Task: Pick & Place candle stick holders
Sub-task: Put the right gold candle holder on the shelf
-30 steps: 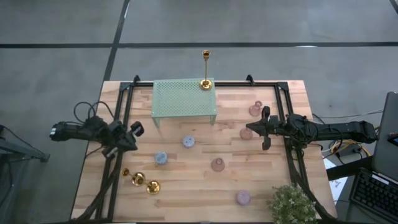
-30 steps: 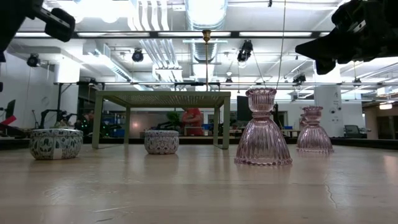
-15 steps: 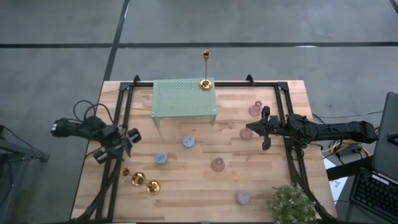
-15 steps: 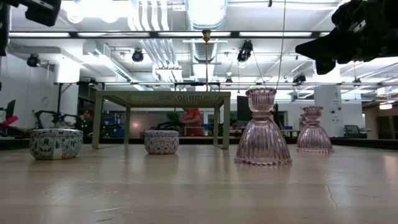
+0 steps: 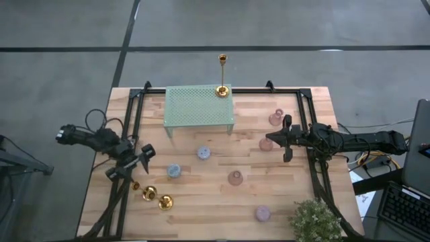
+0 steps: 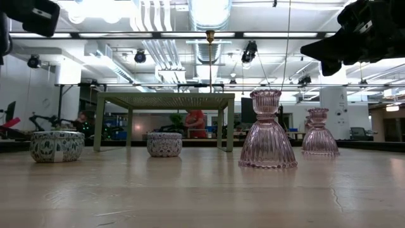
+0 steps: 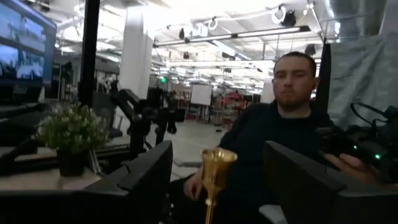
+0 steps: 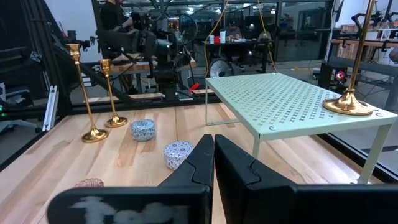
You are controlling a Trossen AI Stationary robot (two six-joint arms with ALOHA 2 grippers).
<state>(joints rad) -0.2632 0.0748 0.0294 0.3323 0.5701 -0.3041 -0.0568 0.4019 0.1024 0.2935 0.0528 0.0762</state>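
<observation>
Two tall gold candlesticks (image 5: 149, 193) (image 5: 164, 202) stand on their round bases near the table's near left corner. A third (image 5: 222, 90) stands on the pale green rack (image 5: 199, 106). My left gripper (image 5: 133, 167) hovers open by the near pair. The cup top of one candlestick (image 7: 217, 160) shows between its fingers, and they do not touch it. Two small blue holders (image 5: 203, 153) (image 5: 174, 171), a purple one (image 5: 263, 214) and pink glass holders (image 5: 235, 177) (image 5: 276, 118) stand on the wood. My right gripper (image 5: 268, 142) is shut, raised at the right (image 6: 319, 57).
A bushy potted plant (image 5: 314, 220) stands at the near right corner. Black frame rails (image 5: 129, 128) (image 5: 310, 128) run along both sides of the table. A person (image 7: 280, 124) sits beyond the table in the left wrist view. Bare wood lies between the holders at mid-table.
My left gripper has opened, turned about, and shifted a little toward the table's near edge, toward the two gold candlesticks. My right gripper has stayed still and shut. No holder has moved.
</observation>
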